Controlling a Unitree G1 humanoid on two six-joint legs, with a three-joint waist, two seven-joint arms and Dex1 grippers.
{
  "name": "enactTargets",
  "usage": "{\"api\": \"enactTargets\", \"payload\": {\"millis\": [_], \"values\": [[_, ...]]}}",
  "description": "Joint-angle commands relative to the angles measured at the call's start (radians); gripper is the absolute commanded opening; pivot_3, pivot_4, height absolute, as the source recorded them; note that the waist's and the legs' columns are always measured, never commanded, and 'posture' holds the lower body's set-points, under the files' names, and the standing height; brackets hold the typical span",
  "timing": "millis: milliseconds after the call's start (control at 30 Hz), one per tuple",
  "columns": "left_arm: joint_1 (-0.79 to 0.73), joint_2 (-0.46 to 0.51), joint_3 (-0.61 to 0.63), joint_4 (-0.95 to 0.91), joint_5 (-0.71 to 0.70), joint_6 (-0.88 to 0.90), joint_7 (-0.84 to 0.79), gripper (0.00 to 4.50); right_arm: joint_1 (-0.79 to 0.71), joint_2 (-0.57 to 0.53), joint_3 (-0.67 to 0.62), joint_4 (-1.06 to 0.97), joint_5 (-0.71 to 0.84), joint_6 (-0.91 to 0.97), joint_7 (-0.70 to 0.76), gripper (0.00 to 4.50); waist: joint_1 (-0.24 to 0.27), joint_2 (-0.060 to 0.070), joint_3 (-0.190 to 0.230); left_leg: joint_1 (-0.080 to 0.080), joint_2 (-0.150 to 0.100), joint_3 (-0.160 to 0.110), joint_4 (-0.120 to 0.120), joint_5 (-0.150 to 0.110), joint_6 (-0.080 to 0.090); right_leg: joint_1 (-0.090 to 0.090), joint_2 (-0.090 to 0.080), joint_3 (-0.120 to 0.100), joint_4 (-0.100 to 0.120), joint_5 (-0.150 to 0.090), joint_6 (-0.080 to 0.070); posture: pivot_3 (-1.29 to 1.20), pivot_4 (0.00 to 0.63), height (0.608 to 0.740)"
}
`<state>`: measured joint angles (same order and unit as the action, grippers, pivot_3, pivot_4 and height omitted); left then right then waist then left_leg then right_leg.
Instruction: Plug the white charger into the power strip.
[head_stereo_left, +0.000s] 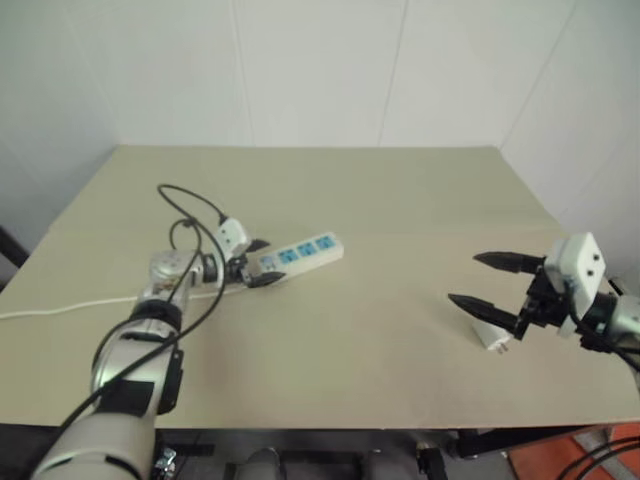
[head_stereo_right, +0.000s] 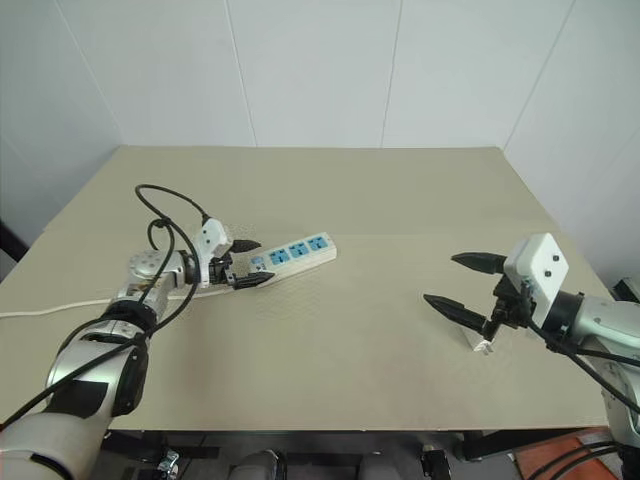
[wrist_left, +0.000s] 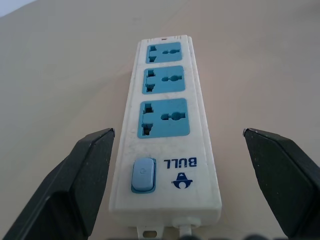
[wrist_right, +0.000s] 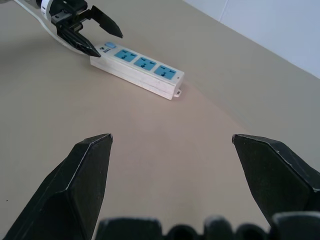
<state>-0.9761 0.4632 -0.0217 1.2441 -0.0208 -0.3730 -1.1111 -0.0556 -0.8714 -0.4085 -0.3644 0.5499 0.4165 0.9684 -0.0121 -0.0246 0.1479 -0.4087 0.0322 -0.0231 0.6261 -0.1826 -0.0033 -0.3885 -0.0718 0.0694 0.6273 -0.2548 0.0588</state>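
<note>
Lying flat on the beige table, left of centre, the power strip, three blue sockets up, its thin white cord trailing off toward the left edge. Straddling its switch end, the left gripper, fingers spread wide on either side, gripping nothing. Resting on the table at the right, the white charger, well apart from the strip. Hovering well above the charger, the right gripper, jaws apart and empty.
</note>
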Motion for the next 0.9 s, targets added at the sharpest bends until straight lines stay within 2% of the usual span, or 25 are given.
{"api": "enactTargets", "payload": {"millis": [33, 200, 367, 400, 500, 533, 767, 900], "values": [[-0.021, 0.0, 0.001, 0.016, 0.034, -0.033, 0.066, 4.48, 0.005, -0.005, -0.044, -0.043, 0.03, 0.004, -0.013, 4.5, -0.002, 0.0, 0.0, 0.0, 0.0, 0.0, 0.0, 0.0, 0.0, 0.0, 0.0, 0.0, 0.0, 0.0, 0.0, 0.0, 0.15, 0.74], [-0.016, 0.002, -0.003, 0.032, 0.074, -0.019, 0.108, 4.48, 0.01, -0.007, -0.043, -0.046, 0.039, 0.0, -0.024, 4.5, -0.001, 0.0, 0.0, 0.0, 0.0, 0.0, 0.0, 0.0, 0.0, 0.0, 0.0, 0.0, 0.0, -0.002, 0.004, 0.0, 0.15, 0.74], [-0.015, -0.002, 0.004, 0.044, 0.078, 0.046, 0.053, 4.48, -0.002, -0.005, -0.029, -0.04, 0.037, -0.005, -0.029, 4.5, -0.001, 0.0, 0.0, 0.0, 0.0, 0.0, 0.0, 0.0, 0.0, 0.0, 0.0, 0.0, 0.0, -0.003, 0.006, 0.0, 0.15, 0.74], [-0.013, -0.006, 0.006, 0.046, 0.078, 0.053, 0.049, 4.09, -0.004, -0.005, -0.027, -0.04, 0.037, -0.005, -0.03, 4.5, -0.001, 0.0, 0.0, 0.0, 0.0, 0.0, 0.0, 0.0, 0.0, 0.0, 0.0, 0.0, 0.001, -0.003, 0.006, 0.0, 0.15, 0.74], [-0.01, -0.016, 0.012, 0.049, 0.077, 0.065, 0.044, 3.35, -0.006, -0.005, -0.025, -0.041, 0.037, -0.005, -0.032, 4.5, 0.0, 0.0, 0.0, 0.001, 0.0, 0.0, 0.0, 0.0, 0.0, 0.0, 0.0, 0.0, 0.001, -0.003, 0.006, 0.0, 0.15, 0.74], [-0.009, -0.019, 0.013, 0.048, 0.076, 0.066, 0.04, 3.28, -0.004, -0.005, -0.029, -0.043, 0.038, -0.005, -0.032, 4.5, 0.001, 0.0, 0.0, 0.001, 0.0, 0.0, 0.0, 0.0, 0.0, 0.001, 0.0, 0.0, 0.001, -0.003, 0.006, 0.0, 0.15, 0.74], [-0.005, -0.031, 0.022, 0.037, 0.07, 0.065, -0.002, 3.28, 0.014, -0.011, -0.049, -0.052, 0.039, -0.004, -0.033, 4.5, 0.004, 0.0, 0.0, 0.001, 0.0, 0.0, 0.0, 0.0, 0.0, 0.001, 0.0, 0.0, 0.001, -0.003, 0.006, 0.0, 0.15, 0.74], [0.004, -0.037, 0.026, -0.004, 0.044, 0.035, -0.106, 3.28, 0.017, -0.011, -0.049, -0.052, 0.038, -0.006, -0.035, 4.5, 0.005, 0.0, 0.0, 0.001, -0.001, 0.0, 0.0, 0.0, 0.0, 0.001, 0.0, 0.0, 0.001, -0.003, 0.006, 0.0, 0.15, 0.74]]}}
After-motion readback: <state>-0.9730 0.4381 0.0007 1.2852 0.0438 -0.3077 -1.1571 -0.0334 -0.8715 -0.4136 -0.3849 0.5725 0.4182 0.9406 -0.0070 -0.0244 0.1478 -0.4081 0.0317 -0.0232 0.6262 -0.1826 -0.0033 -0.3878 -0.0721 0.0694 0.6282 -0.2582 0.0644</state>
